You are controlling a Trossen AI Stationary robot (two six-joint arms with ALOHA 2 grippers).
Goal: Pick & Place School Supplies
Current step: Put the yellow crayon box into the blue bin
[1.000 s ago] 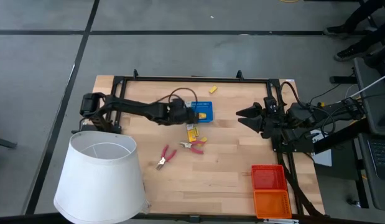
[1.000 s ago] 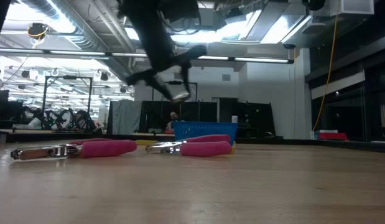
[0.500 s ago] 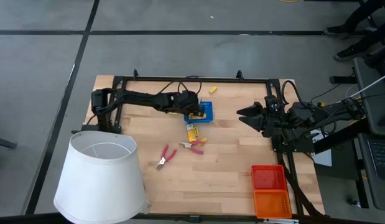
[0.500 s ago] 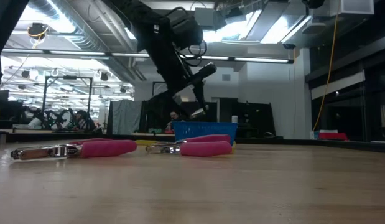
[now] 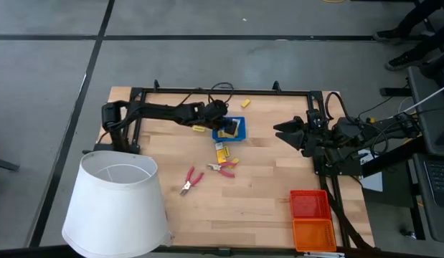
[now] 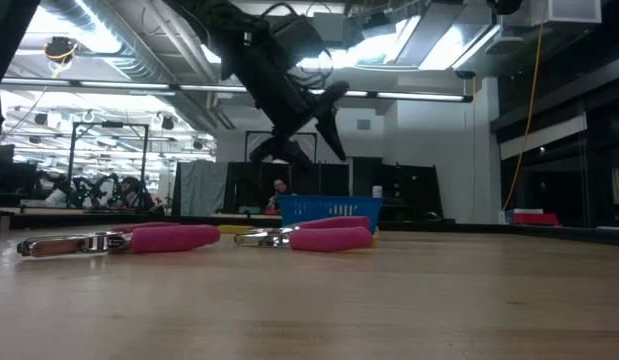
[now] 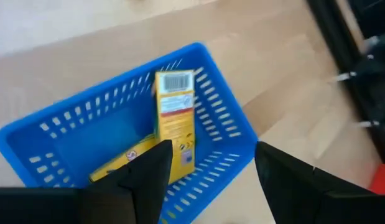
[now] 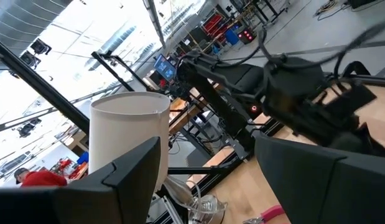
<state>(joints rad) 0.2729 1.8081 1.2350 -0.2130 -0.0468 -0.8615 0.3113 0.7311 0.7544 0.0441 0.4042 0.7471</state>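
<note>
My left pincer (image 5: 223, 126) hangs spread and empty over the blue tray (image 7: 55, 134) near the worktop's (image 5: 265, 193) far edge; from the wrist, my two dark fingers (image 7: 152, 180) frame the tray from above with a wide gap between them. Inside the tray, right under me, lie two yellow packs (image 7: 175, 121): one with a barcode label leans against the wall, the other is half hidden behind my finger. Just beside the tray, on the side of my own arm, a small yellow block (image 5: 199, 129) rests on the wood. Another yellow piece (image 5: 245, 103) sits beyond the tray, near the far frame rail. Nearer the front edge from me lie two more yellow packs (image 5: 221, 151), then two red-handled pliers (image 5: 223, 168) (image 5: 191, 180), well apart from the tray, with a small yellow block against one of them. The white lampshade (image 5: 117, 204) fills the front corner on my arm's side. My right pincer (image 5: 285, 131) waits spread, well off to the side of the tray, over bare wood. The red tray (image 5: 309, 204) and orange tray (image 5: 313, 235) touch each other at the front corner on that side. The low view looks into a large lit hall.
</note>
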